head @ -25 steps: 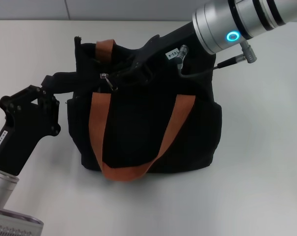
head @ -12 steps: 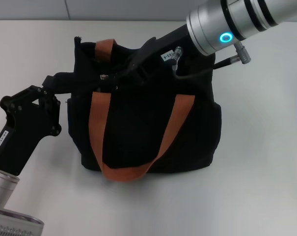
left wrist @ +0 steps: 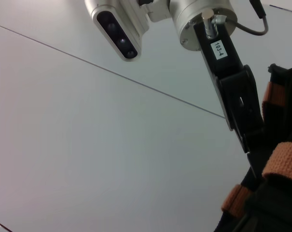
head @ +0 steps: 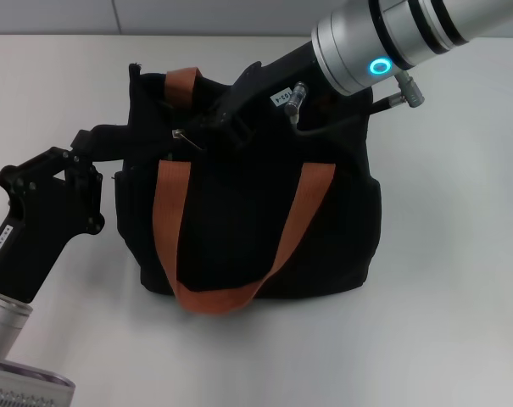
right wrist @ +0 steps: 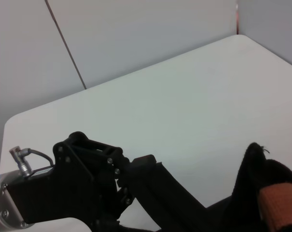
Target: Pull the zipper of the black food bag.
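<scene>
Zipper (head: 181,135) — small silver tab, seemingly pinched by right gripper (head: 197,136) fingers; left's unclear.

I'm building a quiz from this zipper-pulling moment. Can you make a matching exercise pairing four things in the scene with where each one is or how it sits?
Things:
1. zipper
2. right gripper
3. left gripper
4. black food bag

Places or states:
A. stands on the white table, orange-brown strap hanging down its front
B. at the bag's left top edge
C. reaches over the bag's top from the far right
D. small silver tab at the bag's top, beside the right gripper's tip

Pairs: 1-D, 2-C, 3-B, 4-A
</scene>
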Robot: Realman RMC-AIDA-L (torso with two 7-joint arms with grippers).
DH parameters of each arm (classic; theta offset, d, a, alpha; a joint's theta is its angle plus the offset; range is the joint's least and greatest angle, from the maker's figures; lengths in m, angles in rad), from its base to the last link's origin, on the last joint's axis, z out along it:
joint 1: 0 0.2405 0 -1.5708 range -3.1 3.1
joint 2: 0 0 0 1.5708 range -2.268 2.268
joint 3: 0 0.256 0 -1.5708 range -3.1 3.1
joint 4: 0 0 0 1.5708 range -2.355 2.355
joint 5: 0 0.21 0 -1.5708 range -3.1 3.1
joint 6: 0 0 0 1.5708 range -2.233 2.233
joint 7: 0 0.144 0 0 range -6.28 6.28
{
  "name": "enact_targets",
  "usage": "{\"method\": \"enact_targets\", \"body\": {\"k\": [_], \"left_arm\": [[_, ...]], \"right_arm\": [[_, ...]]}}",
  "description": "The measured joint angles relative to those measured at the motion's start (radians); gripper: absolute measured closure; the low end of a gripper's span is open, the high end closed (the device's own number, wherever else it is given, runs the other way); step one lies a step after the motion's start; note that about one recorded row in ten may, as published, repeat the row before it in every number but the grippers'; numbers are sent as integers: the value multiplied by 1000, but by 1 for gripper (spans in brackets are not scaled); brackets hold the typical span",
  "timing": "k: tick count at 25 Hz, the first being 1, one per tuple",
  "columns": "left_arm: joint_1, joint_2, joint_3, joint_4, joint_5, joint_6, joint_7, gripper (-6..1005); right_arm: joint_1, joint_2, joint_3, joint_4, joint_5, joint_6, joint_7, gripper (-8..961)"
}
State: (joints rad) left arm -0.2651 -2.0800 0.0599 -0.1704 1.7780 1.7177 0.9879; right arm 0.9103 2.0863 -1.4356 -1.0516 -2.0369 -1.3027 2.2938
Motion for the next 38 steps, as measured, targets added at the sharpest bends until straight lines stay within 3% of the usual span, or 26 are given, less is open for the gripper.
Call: {"method": "enact_targets", "body": {"k": [2, 17, 23, 38], "left_arm": [[0, 0, 0, 0, -2, 0, 0, 981], [-1, 0, 0, 0, 0, -4, 0, 982], [-6, 0, 3, 0, 1, -6, 0, 981], [-9, 0, 5, 0, 1, -6, -1, 982]], "right_arm": [[-2, -1, 0, -7, 0, -4, 0, 950], [-41, -6, 31, -70, -2, -34, 2, 942], [-15, -5, 42, -41, -40, -55, 77, 934], [24, -2, 34, -2, -46, -60, 114, 635]]}}
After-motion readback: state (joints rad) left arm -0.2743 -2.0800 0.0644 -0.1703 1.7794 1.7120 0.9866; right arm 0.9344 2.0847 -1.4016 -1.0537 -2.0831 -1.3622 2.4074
